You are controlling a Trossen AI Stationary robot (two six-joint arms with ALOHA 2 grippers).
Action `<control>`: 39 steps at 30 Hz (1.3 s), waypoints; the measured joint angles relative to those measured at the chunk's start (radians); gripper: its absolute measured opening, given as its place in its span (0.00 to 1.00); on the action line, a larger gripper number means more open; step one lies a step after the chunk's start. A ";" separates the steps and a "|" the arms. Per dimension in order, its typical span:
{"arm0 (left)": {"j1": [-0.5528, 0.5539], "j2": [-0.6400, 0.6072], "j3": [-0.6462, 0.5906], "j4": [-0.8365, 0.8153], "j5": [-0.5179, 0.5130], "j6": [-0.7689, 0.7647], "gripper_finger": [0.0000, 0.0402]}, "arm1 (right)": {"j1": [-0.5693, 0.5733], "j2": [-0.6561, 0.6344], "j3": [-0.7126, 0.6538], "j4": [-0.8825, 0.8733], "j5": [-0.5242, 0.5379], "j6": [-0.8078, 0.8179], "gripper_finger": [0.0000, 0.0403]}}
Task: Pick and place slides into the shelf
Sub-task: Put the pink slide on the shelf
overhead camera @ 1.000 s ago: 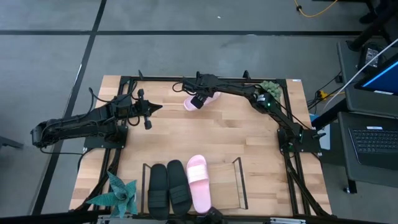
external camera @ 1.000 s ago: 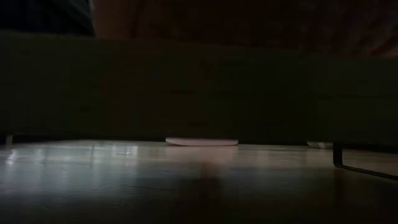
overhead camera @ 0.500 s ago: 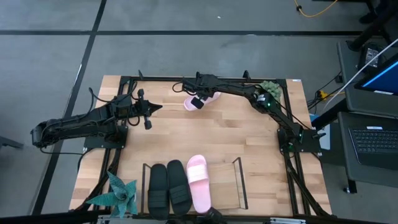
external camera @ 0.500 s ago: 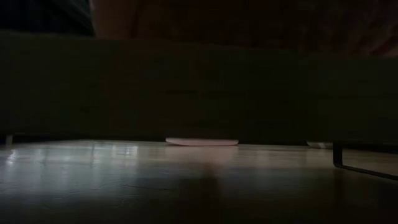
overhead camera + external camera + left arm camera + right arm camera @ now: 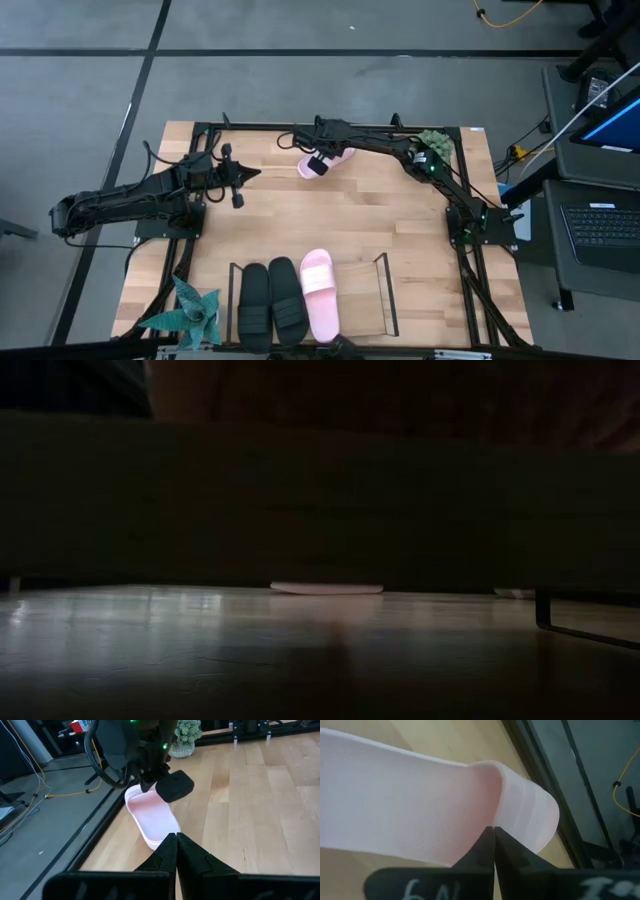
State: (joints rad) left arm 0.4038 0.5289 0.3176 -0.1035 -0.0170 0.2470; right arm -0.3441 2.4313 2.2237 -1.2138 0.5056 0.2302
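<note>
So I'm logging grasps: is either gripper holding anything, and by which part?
The right gripper is shut at the pink slide's strap, holding nothing. The left gripper is shut, holding nothing.

Pale pink slide (image 5: 338, 157); black pair (image 5: 270, 300); light wood table (image 5: 330, 215).

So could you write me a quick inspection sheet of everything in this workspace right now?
Surface: wooden table, inside a black frame.
Job's things: shelf at the near edge holds two black slides and one pink slide; second pink slide lies at the far edge.
Clutter: spiky plant at the near left corner, small plant at the far right corner.
Grippers: right gripper shut, holding nothing, at the second pink slide's strap; left gripper shut, holding nothing, waiting at the left.
Cables: yellow cable on the floor.
Surroundings: grey floor, laptop to the right.
</note>
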 joint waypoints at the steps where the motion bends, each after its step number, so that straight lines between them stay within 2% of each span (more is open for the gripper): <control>1: 0.000 0.000 0.000 -0.005 0.000 0.000 0.00 | 0.002 0.000 0.005 -0.004 0.000 0.000 0.01; 13: 0.000 0.000 0.000 -0.043 0.000 0.000 0.00 | 0.042 -0.002 0.131 -0.070 -0.052 -0.001 0.01; 17: 0.000 0.000 0.000 -0.042 0.000 0.000 0.00 | 0.040 -0.002 0.127 -0.068 -0.053 -0.049 0.04; 22: 0.000 0.000 0.000 -0.042 0.000 -0.001 0.00 | 0.040 -0.002 0.096 -0.065 -0.055 -0.101 0.16; 33: 0.000 0.000 0.000 -0.038 0.000 -0.001 0.00 | 0.041 -0.002 0.095 -0.015 -0.055 -0.053 0.54; 39: 0.000 0.000 0.000 -0.038 0.000 -0.001 0.00 | 0.035 0.006 0.095 -0.011 -0.055 -0.027 0.63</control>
State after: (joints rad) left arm 0.4034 0.5289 0.3176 -0.1415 -0.0170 0.2459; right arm -0.3096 2.4375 2.3184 -1.2248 0.4509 0.2030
